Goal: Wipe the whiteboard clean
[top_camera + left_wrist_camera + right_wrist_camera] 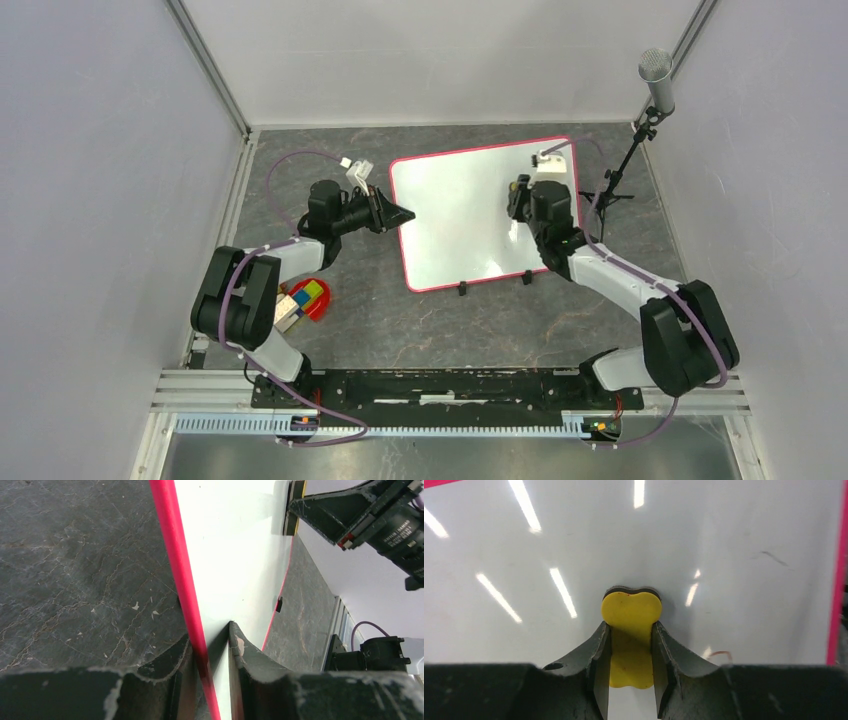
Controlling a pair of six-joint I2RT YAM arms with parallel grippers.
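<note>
The whiteboard [460,215] stands tilted on the dark table, white with a red-pink frame and two black feet at its near edge. My left gripper [405,214] is shut on its left edge; in the left wrist view the red frame [182,575] runs between the jaws [210,645]. My right gripper [520,205] is at the board's right part, shut on a yellow eraser [631,615] whose dark pad rests on the white surface [734,540]. The eraser also shows in the left wrist view [294,505]. A faint dark mark [769,556] and a small reddish mark [720,653] remain.
A microphone on a black stand [655,80] rises at the back right corner. A red dish with coloured blocks [305,300] sits by the left arm's base. Grey walls close in the table on three sides.
</note>
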